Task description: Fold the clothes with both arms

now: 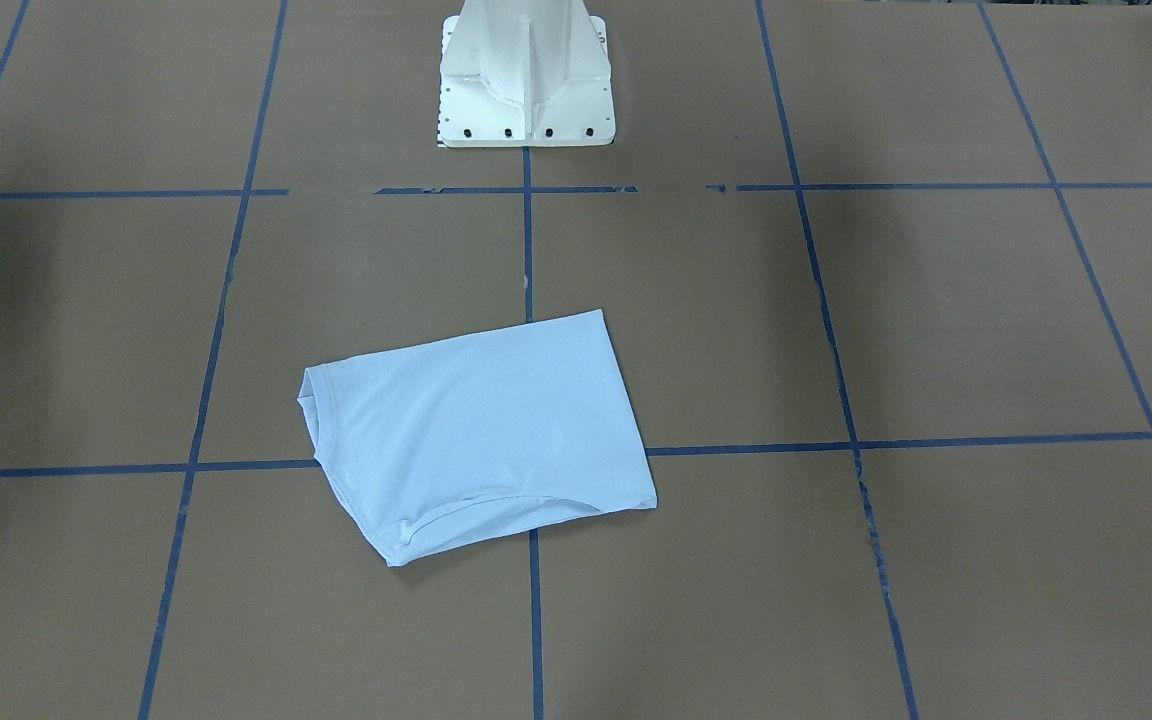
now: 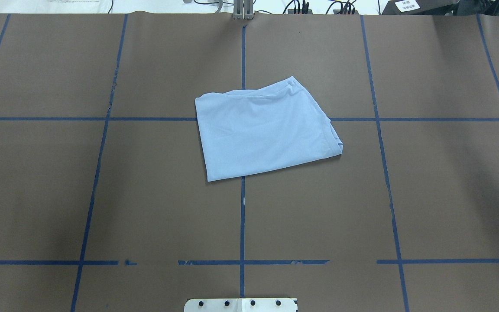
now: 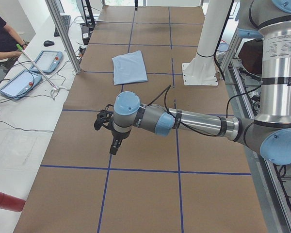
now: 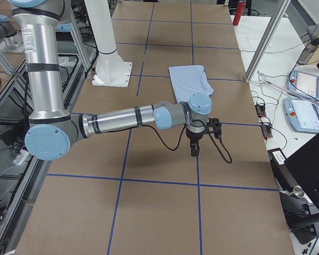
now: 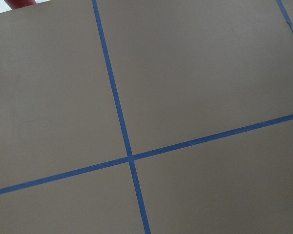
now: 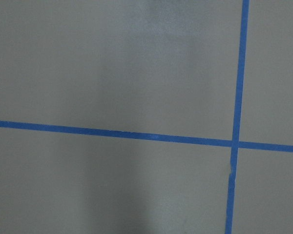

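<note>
The clothes, a light blue T-shirt (image 1: 481,430) (image 2: 267,130), lie folded into a compact slanted rectangle in the middle of the brown table, collar edge toward the robot's right. No print shows. The shirt also appears far off in both side views (image 3: 128,68) (image 4: 190,81). The left arm (image 3: 184,121) reaches out over bare table well away from the shirt, and its gripper (image 3: 115,148) points down; I cannot tell whether it is open or shut. The right arm (image 4: 122,119) does likewise at the other end, and I cannot tell the state of its gripper (image 4: 194,150). Both wrist views show mostly table and tape, with part of a red object in the left one.
The white pedestal base (image 1: 526,80) (image 3: 203,53) stands behind the shirt. Blue tape lines (image 2: 243,216) grid the brown table. On a side bench are pendants (image 3: 19,82), cables, a red cylinder (image 3: 5,201) and a seated person (image 3: 2,39).
</note>
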`<state>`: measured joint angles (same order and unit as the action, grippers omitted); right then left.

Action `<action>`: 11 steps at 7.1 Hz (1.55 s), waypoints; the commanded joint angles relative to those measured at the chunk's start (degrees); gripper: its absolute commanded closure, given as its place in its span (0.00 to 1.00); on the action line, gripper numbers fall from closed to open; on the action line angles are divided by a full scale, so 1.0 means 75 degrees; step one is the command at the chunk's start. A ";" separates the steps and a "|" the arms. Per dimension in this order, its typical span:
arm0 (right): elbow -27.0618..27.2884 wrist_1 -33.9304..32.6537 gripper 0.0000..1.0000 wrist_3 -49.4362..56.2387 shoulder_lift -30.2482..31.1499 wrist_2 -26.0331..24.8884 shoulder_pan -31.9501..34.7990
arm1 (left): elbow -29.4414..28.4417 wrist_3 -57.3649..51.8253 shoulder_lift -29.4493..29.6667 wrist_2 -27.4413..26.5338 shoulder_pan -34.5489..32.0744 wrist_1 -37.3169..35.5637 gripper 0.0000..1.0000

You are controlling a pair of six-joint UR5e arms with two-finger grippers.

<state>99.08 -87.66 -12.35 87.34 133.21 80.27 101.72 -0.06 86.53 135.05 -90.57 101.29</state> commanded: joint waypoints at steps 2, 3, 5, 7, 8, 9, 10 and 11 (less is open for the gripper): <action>0.0290 -0.0019 0.00 -0.0064 0.0179 -0.0043 -0.0039 | -0.0051 -0.0004 -0.0006 0.0052 0.0006 -0.0098 0.00; 0.0325 -0.0054 0.00 -0.0087 -0.0007 -0.0043 -0.0097 | 0.0112 -0.0004 -0.0006 0.0052 0.0006 -0.0458 0.00; 0.0162 -0.0719 0.00 -0.0076 -0.0347 -0.0101 -0.0425 | 0.0231 -0.0016 0.0065 0.0064 0.0006 -0.1036 0.00; 0.0149 -0.0746 0.00 -0.0099 -0.0326 -0.0044 -0.0426 | 0.0173 -0.0016 0.0017 0.0088 0.0017 -0.1048 0.00; 0.0161 -0.0758 0.00 -0.0111 -0.0302 -0.0008 -0.0414 | 0.0137 -0.0027 0.0006 0.0088 0.0018 -0.1048 0.00; 0.0161 -0.0758 0.00 -0.0111 -0.0267 0.0178 -0.0391 | 0.0125 -0.0027 -0.0006 0.0088 0.0018 -0.1060 0.00; 0.0149 -0.0758 0.00 -0.0111 -0.0220 0.0249 -0.0379 | 0.0079 -0.0039 -0.0006 0.0088 0.0018 -0.1048 0.00; 0.0091 -0.0734 0.00 -0.0099 -0.0092 0.0377 -0.0332 | 0.0032 -0.0051 -0.0006 0.0088 0.0029 -0.1060 0.00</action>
<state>100.13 -93.30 -13.16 85.74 134.95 77.45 102.36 -0.34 86.51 135.70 -90.41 93.39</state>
